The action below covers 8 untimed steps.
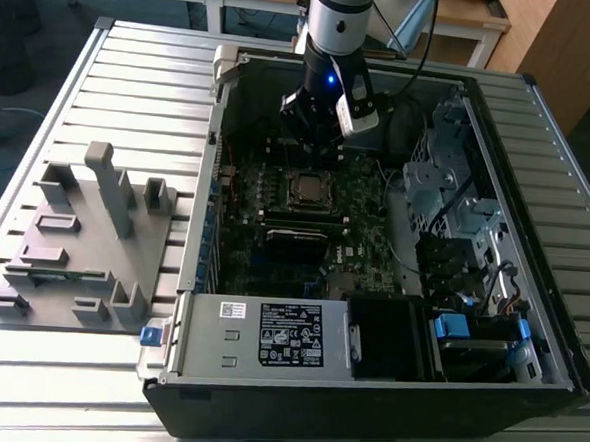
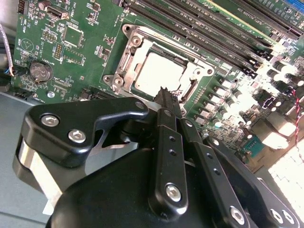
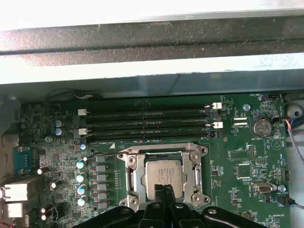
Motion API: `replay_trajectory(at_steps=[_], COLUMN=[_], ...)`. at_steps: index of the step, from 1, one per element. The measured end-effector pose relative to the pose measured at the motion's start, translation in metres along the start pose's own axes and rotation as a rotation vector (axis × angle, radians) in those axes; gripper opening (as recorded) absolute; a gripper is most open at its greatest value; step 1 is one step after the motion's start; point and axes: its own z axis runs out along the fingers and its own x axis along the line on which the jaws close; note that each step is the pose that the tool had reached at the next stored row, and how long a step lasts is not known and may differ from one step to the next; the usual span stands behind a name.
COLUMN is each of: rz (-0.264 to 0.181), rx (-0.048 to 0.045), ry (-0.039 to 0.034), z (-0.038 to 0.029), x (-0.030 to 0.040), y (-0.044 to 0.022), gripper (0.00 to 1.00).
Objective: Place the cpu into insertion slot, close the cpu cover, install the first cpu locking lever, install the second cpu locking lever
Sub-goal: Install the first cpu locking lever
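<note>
Over the socket (image 1: pixel 308 189) inside the open computer case (image 1: pixel 363 426), the gripper (image 2: pixel 164 92) hangs with fingers (image 2: pixel 164 142) pressed together, holding nothing. The chip (image 3: pixel 163 172) sits there, the cover (image 3: pixel 135 176) lying flat around it, so the joined tips likely serve for pushing.

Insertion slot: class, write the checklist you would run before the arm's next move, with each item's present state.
1. The cpu sits in the insertion slot: ok.
2. The cpu cover lies down around the cpu: ok.
3. Both locking levers latched: cannot tell.
4. The gripper is shut and holds nothing: ok.
5. Gripper tips touching the cover's edge: cannot tell.
</note>
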Motion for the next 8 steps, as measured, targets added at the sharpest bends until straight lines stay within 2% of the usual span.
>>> replay_trajectory(at_steps=[4, 8], rz=[0.000, 0.000], rx=[0.0002, 0.0001], ry=[0.0001, 0.0000], z=[0.0000, 0.0000], x=[0.0016, 0.0062], y=[-0.0001, -0.0004], gripper=[0.10, 0.10])
